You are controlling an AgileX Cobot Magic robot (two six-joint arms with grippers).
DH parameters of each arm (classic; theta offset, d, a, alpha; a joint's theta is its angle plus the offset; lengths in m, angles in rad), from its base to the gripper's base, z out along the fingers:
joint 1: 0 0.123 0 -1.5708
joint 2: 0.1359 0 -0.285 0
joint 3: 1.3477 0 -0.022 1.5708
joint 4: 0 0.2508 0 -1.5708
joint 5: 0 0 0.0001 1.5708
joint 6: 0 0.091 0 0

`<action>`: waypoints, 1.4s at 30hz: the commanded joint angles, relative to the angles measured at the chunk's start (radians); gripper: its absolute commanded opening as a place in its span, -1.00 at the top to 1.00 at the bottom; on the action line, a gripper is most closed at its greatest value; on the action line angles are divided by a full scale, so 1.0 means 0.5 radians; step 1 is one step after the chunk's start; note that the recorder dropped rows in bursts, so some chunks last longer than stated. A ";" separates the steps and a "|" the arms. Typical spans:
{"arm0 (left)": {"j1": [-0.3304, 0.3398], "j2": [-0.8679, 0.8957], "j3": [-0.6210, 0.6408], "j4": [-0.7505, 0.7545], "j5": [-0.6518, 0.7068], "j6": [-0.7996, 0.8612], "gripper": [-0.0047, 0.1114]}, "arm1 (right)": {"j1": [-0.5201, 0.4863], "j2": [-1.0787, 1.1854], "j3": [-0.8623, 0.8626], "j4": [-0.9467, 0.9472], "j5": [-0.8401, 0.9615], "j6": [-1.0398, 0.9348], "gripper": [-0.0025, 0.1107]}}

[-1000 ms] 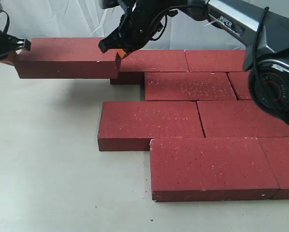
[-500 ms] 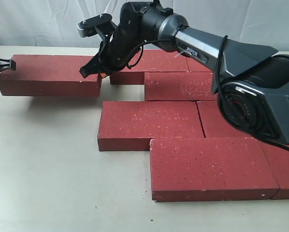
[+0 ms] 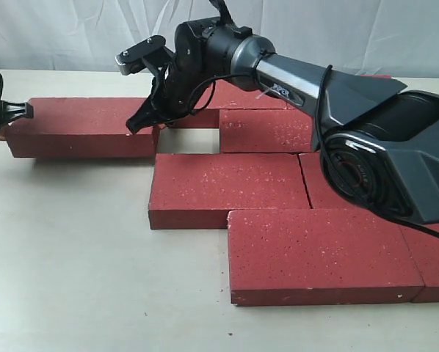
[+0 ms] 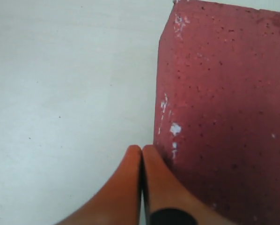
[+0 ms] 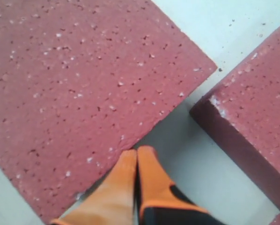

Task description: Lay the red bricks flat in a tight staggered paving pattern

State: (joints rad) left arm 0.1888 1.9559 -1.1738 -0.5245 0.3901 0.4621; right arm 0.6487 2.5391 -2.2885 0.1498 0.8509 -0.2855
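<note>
Room first: we see open table (image 3: 73,257) all along the left and front of the red bricks (image 3: 227,180), nothing on it. One bare pocket (image 3: 187,141) of table sits inside the pattern. It is bounded by the loose brick (image 3: 80,126) on the left, the second-row brick (image 3: 267,130) on the right, the back-row brick (image 3: 238,94) behind and the third-row brick in front.

The loose brick is held level just above the table between the two grippers, long side across the exterior view, at the far left of the group. Its right end is just beside the pocket. We can't tell whether it touches the third-row brick's corner.

The left gripper (image 3: 26,111) is at the brick's left end. In the left wrist view its orange fingertips (image 4: 130,178) are pressed together with nothing between them, right against the brick's edge (image 4: 161,117).

The right gripper (image 3: 140,121) is at the brick's right end, its arm reaching across the laid rows. Its orange fingertips (image 5: 151,168) are also pressed together and empty, at a brick's edge, with a strip of table between that brick and a neighbour's corner (image 5: 210,105).

The laid rows are staggered and their joints look tight. The front-row brick (image 3: 318,249) is offset right of the third row.

The bricks are dark red, thick, rectangular slabs with sharp edges. The faces are rough and matte, with pale speckles and white chips at the corners. The table is smooth and off-white. A white cloth backdrop (image 3: 73,37) hangs behind.
</note>
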 commanded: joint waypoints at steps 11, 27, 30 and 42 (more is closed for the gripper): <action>0.068 -0.003 0.008 -0.004 -0.022 -0.013 0.92 | -0.053 -0.009 0.001 -0.180 0.149 0.175 0.97; 0.074 0.137 0.008 -0.559 -0.092 0.310 0.92 | -0.014 -0.024 0.001 0.746 -0.101 -0.433 0.97; 0.074 0.170 0.008 -0.814 -0.066 0.527 0.92 | -0.014 -0.004 0.001 0.742 -0.189 -0.433 0.97; 0.074 0.174 0.008 -1.038 -0.036 0.772 0.92 | -0.018 0.095 0.001 0.537 -0.219 -0.353 0.97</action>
State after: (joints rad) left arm 0.2272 2.0409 -1.1738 -1.0250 0.3603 0.8409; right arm 0.6449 2.5842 -2.2885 0.4465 0.7478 -0.4802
